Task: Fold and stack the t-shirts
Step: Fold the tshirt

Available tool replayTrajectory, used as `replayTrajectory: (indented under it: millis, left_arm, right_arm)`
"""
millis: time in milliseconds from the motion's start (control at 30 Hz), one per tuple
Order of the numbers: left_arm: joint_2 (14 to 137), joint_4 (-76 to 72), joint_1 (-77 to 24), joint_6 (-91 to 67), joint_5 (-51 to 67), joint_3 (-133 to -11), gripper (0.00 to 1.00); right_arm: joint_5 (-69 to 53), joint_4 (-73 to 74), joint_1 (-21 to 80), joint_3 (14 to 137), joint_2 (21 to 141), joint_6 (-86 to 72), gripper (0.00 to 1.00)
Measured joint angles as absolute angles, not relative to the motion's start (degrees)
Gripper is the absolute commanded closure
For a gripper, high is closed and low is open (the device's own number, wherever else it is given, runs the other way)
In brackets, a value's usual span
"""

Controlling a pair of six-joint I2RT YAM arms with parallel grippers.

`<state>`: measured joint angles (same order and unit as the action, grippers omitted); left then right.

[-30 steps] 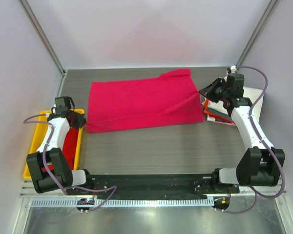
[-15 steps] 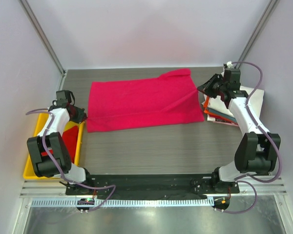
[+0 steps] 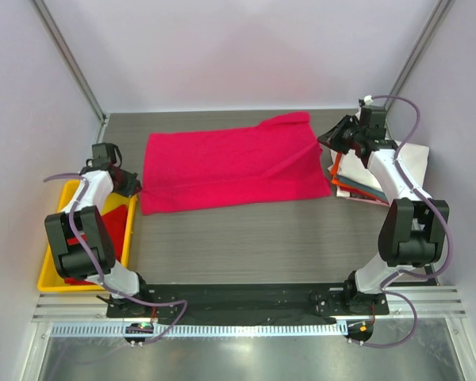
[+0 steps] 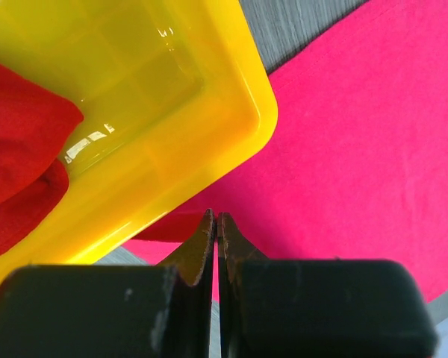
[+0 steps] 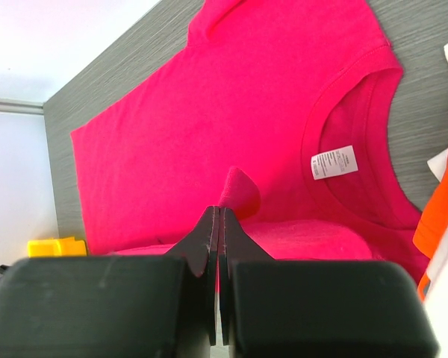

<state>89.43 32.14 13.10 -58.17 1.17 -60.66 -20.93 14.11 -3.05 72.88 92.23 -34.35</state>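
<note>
A magenta-pink t-shirt (image 3: 230,168) lies spread on the grey table, collar to the right. My left gripper (image 3: 131,184) is at its near-left corner, shut, with the pink edge at its fingertips (image 4: 216,218). My right gripper (image 3: 327,143) is at the shirt's right edge, shut on a pinch of pink cloth (image 5: 239,192) that raises a ridge across the shirt. The collar label (image 5: 334,161) shows in the right wrist view. A darker red shirt (image 3: 111,230) lies in the yellow tray, and it also shows in the left wrist view (image 4: 22,149).
The yellow plastic tray (image 3: 59,230) stands at the left edge, its corner (image 4: 239,119) close to my left gripper. A pile of white and orange shirts (image 3: 381,178) lies at the right, beside the right arm. The orange one (image 5: 442,212) touches the pink shirt's edge.
My right gripper has moved a little toward the back wall with the pinched cloth. My left gripper has shifted slightly back along the tray's edge. The shirt has barely moved.
</note>
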Motion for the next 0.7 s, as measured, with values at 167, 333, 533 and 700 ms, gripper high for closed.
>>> replayTrajectory:
  millis: [167,333,533,700]
  left_arm:
    - [91.35,31.51,13.1,-58.41,1.19,-60.99,1.0]
    - [92.92,31.4,13.1,-58.72,1.17,-61.98,1.0]
    - [94.37,30.15,13.1,-59.81,1.26,-62.65,1.0]
    - [96.62,29.41,13.08,-60.53,1.76,-63.29,1.0]
  right_arm:
    - [-21.21,13.63,-3.05,73.8,94.13,-34.37,0.99]
    - [-21.85,13.32,-3.05,75.2,95.68,-34.57,0.99]
    - [-22.22,12.8,-3.05,77.17,97.23,-34.63,0.99]
    - [-22.26,11.66,-3.05,77.67,99.31,-34.83,0.99]
